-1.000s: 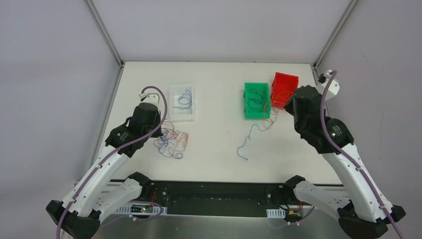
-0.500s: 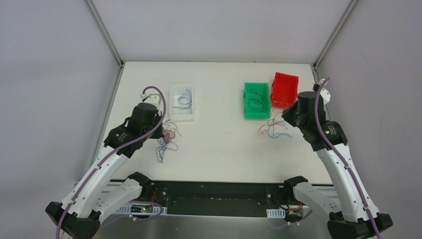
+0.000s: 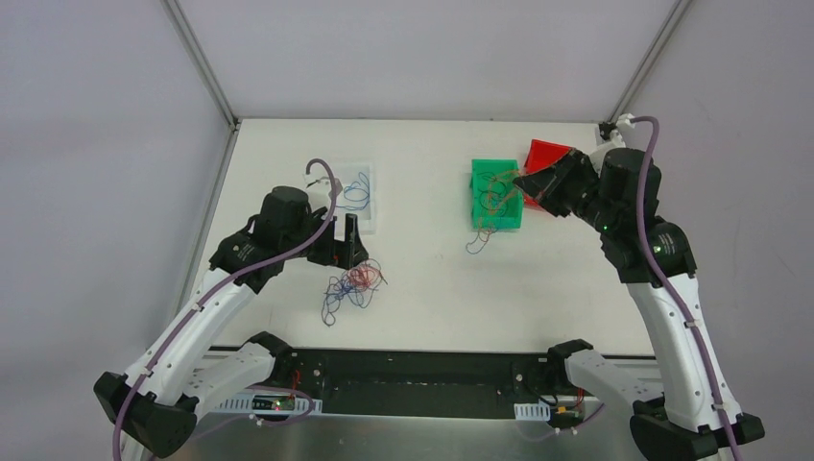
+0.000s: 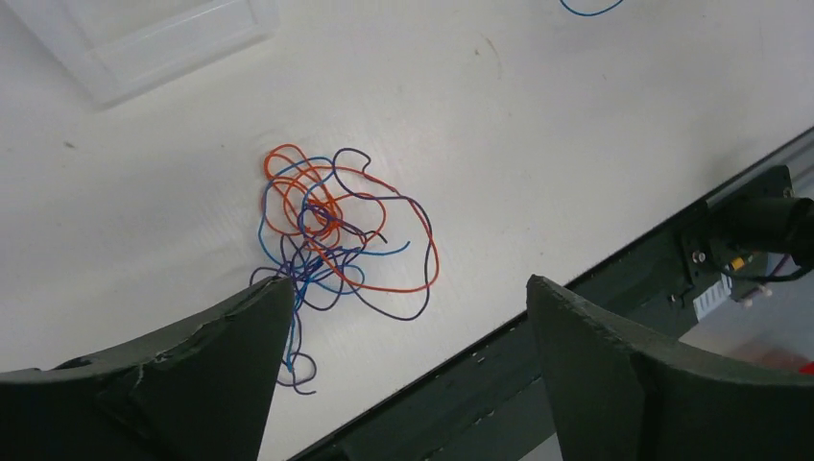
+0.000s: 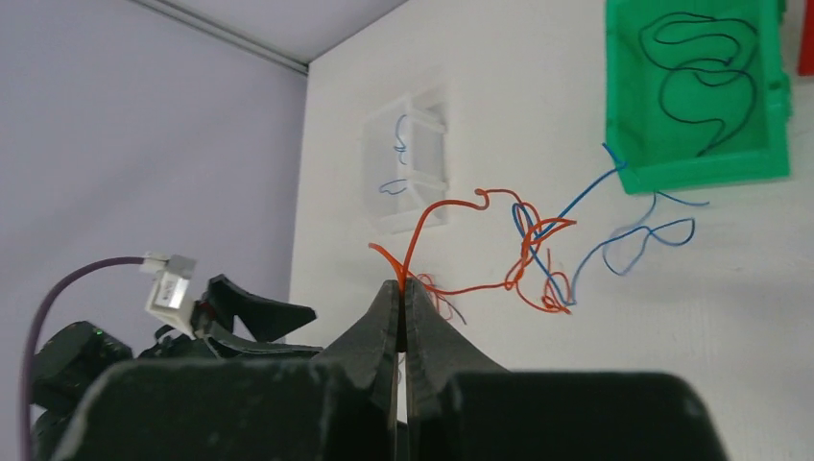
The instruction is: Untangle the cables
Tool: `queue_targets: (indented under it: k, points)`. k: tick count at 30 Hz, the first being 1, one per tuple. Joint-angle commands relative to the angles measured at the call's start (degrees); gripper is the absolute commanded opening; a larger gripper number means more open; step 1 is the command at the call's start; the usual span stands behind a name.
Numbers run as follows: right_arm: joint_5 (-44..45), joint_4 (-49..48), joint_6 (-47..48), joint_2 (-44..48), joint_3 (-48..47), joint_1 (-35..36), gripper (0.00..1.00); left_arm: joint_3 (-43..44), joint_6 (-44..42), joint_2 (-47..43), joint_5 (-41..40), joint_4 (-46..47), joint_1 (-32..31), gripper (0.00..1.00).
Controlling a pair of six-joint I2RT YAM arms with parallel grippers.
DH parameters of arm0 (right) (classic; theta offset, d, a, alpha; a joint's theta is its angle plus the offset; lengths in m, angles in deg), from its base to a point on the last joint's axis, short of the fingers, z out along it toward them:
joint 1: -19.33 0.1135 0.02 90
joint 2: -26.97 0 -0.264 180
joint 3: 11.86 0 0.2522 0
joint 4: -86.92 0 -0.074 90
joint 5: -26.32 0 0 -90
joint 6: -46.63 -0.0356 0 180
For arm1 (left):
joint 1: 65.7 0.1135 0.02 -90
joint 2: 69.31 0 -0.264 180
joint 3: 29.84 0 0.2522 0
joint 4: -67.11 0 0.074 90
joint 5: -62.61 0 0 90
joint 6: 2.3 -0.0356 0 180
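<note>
Red cable (image 5: 437, 206) in right claw (image 5: 401, 286)

Left arm (image 3: 206, 307) and right arm (image 3: 672, 317) alike: white shell links between rounded black joint housings (image 3: 278, 216), on black bases (image 3: 144, 423). Along each, a lilac hose (image 3: 656, 144) ending in a white plug (image 3: 626, 122). Left gripper (image 4: 408, 288) dark and matte, with broad wedge fingers (image 4: 192, 355) scuffed along one edge. Right gripper (image 5: 401, 288) tapering to thin tips. On the right arm's black housing, a small green spot (image 3: 660, 247), perhaps a light.
</note>
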Motion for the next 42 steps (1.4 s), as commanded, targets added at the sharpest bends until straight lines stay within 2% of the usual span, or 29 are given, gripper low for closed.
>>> queue_targets:
  k: [1,4,7,12,18,24,31,36,37,38,40,41,42]
  points:
    - [-7.0,-3.7,-3.5,-2.5,-5.9,-0.2,0.0,1.7,0.2,0.5,7.1,6.2,-0.5,0.98]
    - [-8.8,-4.8,-5.7,-4.2,-7.8,-0.2,0.0,0.7,0.6,0.2,8.8,11.1,-1.7,0.99]
    - [-10.0,-6.7,-7.9,-5.4,-9.4,-0.2,0.0,-2.6,0.5,-0.7,9.1,20.3,-4.5,0.98]
    - [-13.0,-10.3,-12.2,-7.3,-11.8,-0.2,0.0,-10.6,-0.1,-2.3,0.3,38.8,-11.7,0.96]
    - [-17.1,-14.9,-17.6,-9.7,-14.1,-0.1,0.0,-17.7,-0.9,1.3,0.5,59.3,-13.8,0.94]
    - [-18.6,-17.9,-20.4,-11.1,-16.1,-0.1,0.0,-16.8,-2.8,8.1,-0.2,66.1,-14.1,0.92]
    - [-20.5,-20.2,-22.8,-12.8,-17.4,-0.1,0.0,-11.1,-4.2,18.7,1.4,70.3,-14.2,0.88]
    - [-21.3,-21.0,-24.0,-13.6,-18.2,-0.2,0.0,-7.4,-2.2,27.1,2.9,75.1,-14.2,0.88]
    - [-21.4,-21.0,-24.2,-13.7,-18.4,-0.2,0.0,-6.7,-1.6,28.7,3.1,76.2,-14.2,0.84]
    - [-21.5,-21.0,-24.2,-13.7,-18.5,-0.2,0.0,-5.9,-1.3,30.1,3.7,76.9,-14.2,0.64]
    - [-21.3,-20.9,-24.2,-13.6,-18.5,-0.2,0.0,-3.5,-1.7,32.6,4.4,75.6,-14.1,0.07]
    - [-21.0,-20.5,-23.9,-13.3,-18.4,-0.2,0.0,-2.5,-1.8,33.4,3.5,74.1,-14.1,0.0]
    - [-20.2,-19.9,-23.5,-13.0,-18.2,-0.2,0.0,-2.0,-2.1,33.6,2.8,73.1,-14.1,0.0]
